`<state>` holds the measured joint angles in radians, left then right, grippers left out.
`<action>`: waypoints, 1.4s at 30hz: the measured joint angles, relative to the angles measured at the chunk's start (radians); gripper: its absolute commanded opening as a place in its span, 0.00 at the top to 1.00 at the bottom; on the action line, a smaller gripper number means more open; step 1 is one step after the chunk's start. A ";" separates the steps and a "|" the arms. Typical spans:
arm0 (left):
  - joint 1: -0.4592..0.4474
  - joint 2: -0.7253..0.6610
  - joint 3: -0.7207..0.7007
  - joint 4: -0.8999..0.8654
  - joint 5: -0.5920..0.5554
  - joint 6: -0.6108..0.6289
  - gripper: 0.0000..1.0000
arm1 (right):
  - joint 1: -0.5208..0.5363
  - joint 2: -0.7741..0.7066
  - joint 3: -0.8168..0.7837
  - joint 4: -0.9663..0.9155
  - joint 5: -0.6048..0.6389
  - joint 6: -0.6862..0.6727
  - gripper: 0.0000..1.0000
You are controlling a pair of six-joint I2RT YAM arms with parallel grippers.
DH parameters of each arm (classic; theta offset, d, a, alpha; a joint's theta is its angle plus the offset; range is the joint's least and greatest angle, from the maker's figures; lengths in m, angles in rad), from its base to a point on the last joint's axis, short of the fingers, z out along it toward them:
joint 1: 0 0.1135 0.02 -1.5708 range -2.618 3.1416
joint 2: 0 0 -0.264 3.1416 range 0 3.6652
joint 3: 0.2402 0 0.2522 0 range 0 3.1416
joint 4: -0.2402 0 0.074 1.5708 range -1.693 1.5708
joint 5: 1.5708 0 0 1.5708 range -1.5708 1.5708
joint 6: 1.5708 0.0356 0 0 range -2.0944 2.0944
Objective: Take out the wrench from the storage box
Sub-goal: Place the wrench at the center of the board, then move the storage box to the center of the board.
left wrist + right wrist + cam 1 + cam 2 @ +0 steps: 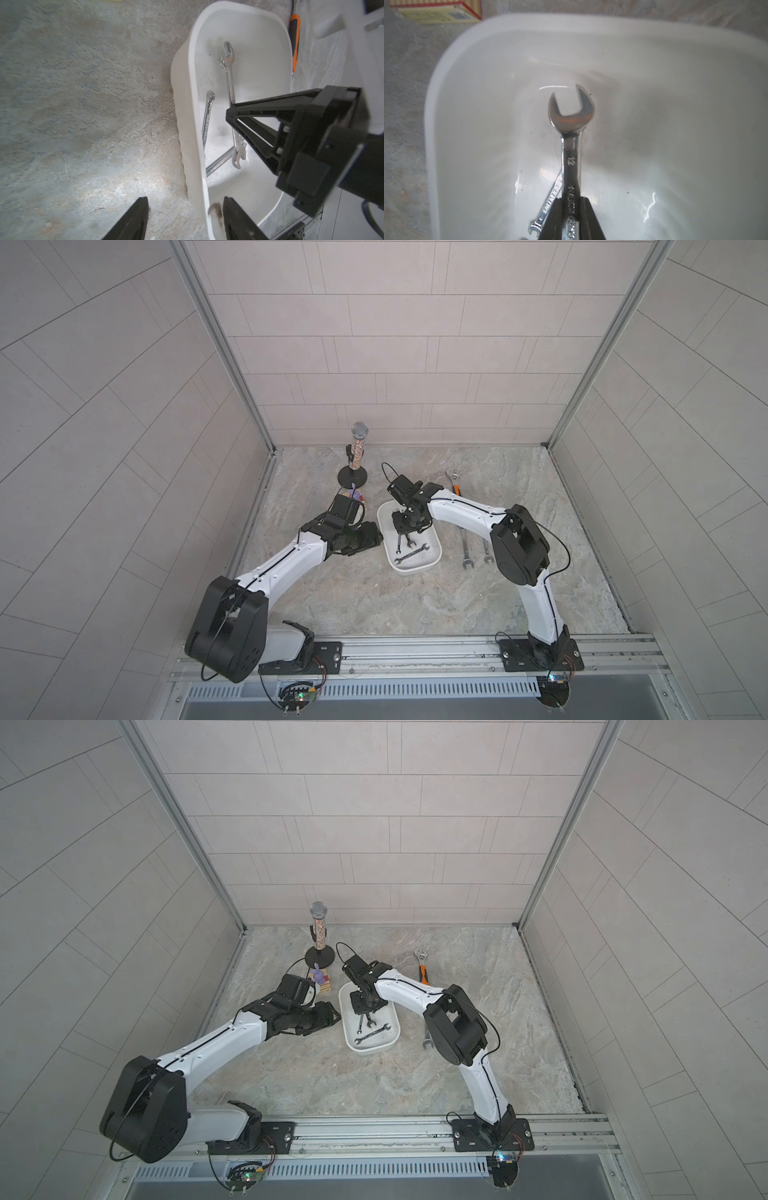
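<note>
Inside the storage box (415, 570), a shallow white tub on the marbled counter (374, 605), my right hand (230, 113) reaches down and pinches a slim chrome wrench (572, 158) by the middle of its shank. The fingers are pressed against both sides, and the forked head points toward the box's far wall. The wrench is within the box walls; whether it has left the floor I cannot tell.

Two more wrenches lie in the box: a small wrench (207, 120) along the wall nearest my left arm, and a crossing wrench (220, 162) that the held one's hidden end seems to overlap.

My left hand (186, 202) waits at the box's edge, fingers spread astride the wall — the outer finger looks clear of it, so nothing is gripped.

Beside the box, on my right arm's side, two loose wrenches (465, 547) lie on the counter.

I judge the grasp made and the lift not yet done. The next move calls for a straight rise above the rim — slow, so the crossing wrench is not dragged along — then a carry out over the counter.
</note>
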<state>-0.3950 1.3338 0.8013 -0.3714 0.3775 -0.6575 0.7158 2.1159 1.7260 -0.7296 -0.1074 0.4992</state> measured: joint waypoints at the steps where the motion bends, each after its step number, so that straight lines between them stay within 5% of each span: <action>1: 0.000 0.000 0.000 0.000 0.000 0.000 0.36 | -0.003 -0.010 0.009 -0.006 0.003 -0.002 0.98; 12: 0.000 -0.002 -0.002 0.001 0.001 0.000 0.36 | -0.087 -0.163 0.043 -0.063 0.054 -0.048 1.00; 21: -0.008 -0.013 -0.002 0.002 0.000 -0.008 0.36 | -0.291 -0.180 0.044 -0.079 0.089 -0.118 1.00; 29: -0.024 0.031 0.015 0.001 -0.005 -0.017 0.36 | -0.504 -0.026 0.113 -0.038 0.071 -0.180 1.00; 42: -0.024 0.083 0.045 0.000 -0.015 -0.016 0.36 | -0.587 0.159 0.135 -0.029 0.064 -0.238 0.97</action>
<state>-0.4194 1.4170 0.8459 -0.3710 0.3622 -0.6739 0.1291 2.2745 1.8606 -0.7586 -0.0433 0.2607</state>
